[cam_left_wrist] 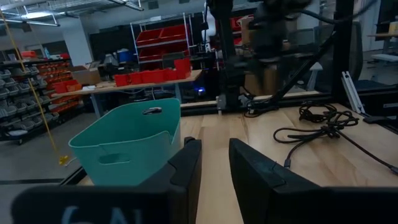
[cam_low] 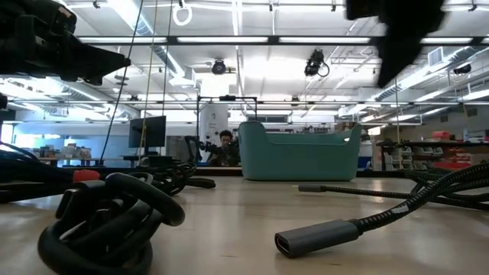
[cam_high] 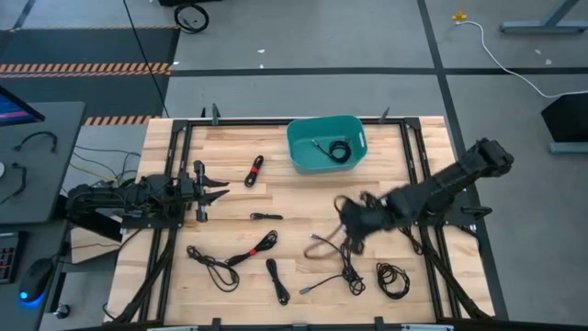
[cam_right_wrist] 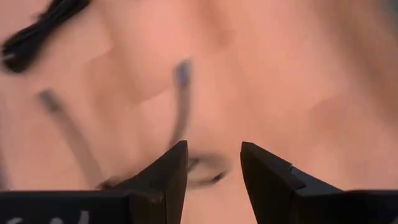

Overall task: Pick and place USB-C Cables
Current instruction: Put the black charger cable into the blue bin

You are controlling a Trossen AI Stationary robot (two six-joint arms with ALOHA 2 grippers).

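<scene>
Several thin black USB-C cables lie flat on the wooden table: one with a red tie (cam_high: 254,171), a short one (cam_high: 266,216), a red-tied bundle (cam_high: 230,259), and others (cam_high: 277,280) (cam_high: 393,279). One coil lies inside the teal bin (cam_high: 326,142). My right gripper (cam_high: 350,233) hangs open over a loose cable (cam_high: 323,243). In its wrist view the open fingers (cam_right_wrist: 213,149) stand above that cable's plug end (cam_right_wrist: 181,74) and a loop (cam_right_wrist: 208,169), with no touch showing. My left gripper (cam_high: 213,190) waits at the table's left, open by a narrow gap (cam_left_wrist: 214,168).
The teal bin (cam_left_wrist: 127,143) sits by the table's far edge, middle. A tangled cable (cam_high: 351,272) lies just on the near side of the right gripper. A coil (cam_low: 107,221) and a grey plug (cam_low: 313,237) lie close to the low camera. A person (cam_low: 224,145) sits far behind the table.
</scene>
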